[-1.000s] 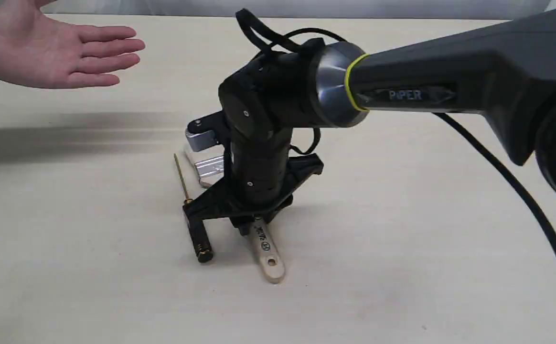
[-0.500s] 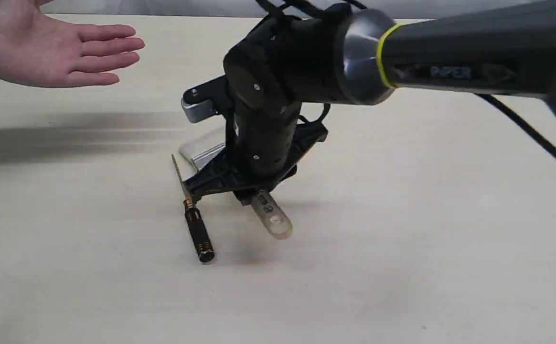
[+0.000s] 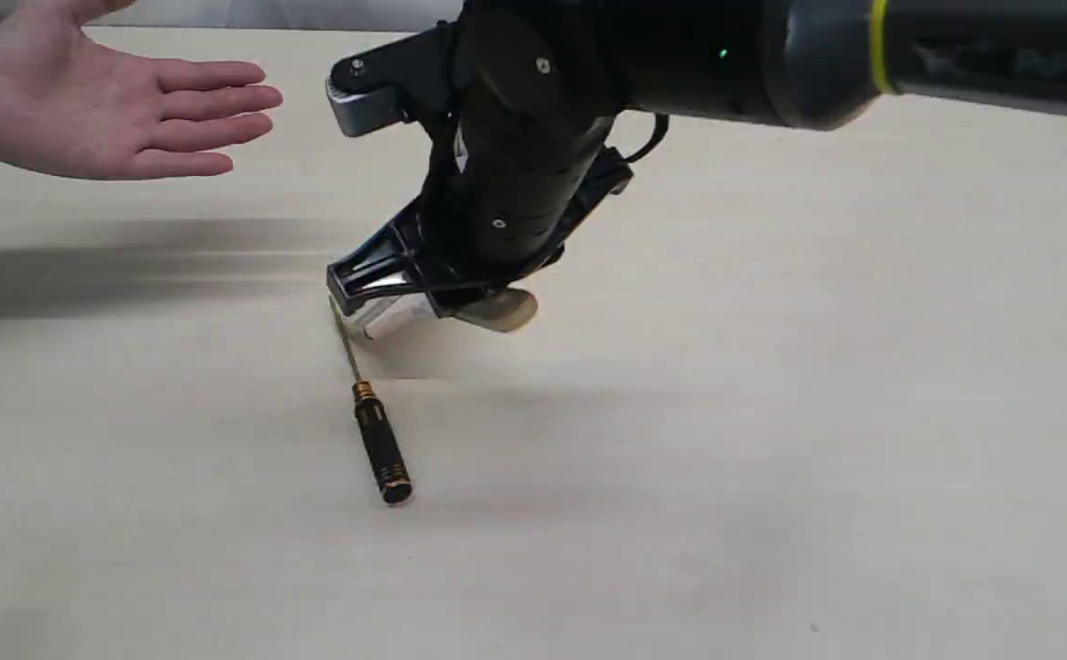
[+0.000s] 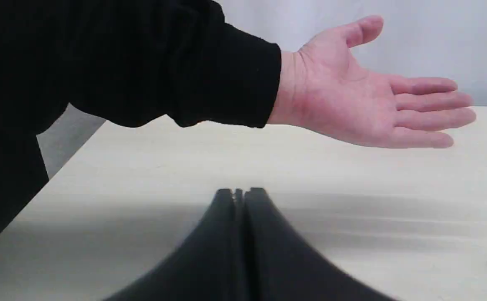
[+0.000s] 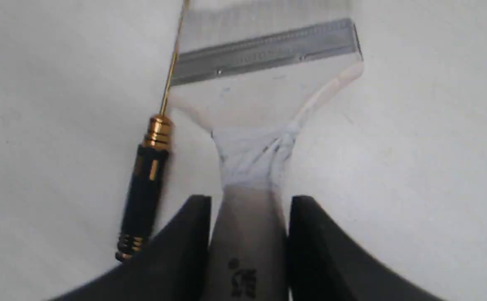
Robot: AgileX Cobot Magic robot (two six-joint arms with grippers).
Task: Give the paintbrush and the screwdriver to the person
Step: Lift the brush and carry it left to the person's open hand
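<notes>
- paintbrush [image 5: 260,138] handle: small dark printed marks, too blurred to read.
- right arm [image 3: 1001,55], just beside its yellow ring [image 3: 879,46]: faint lettering, illegible.

Screwdriver [image 3: 379,447] on table [image 3: 772,477] (pale wood)

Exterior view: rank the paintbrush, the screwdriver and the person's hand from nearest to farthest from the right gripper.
1. The paintbrush: clamped by its handle in the right gripper, at centre.
2. The screwdriver: lying flat just below the gripper, toward the camera.
3. The person's hand: open palm, far left at the back.
</notes>
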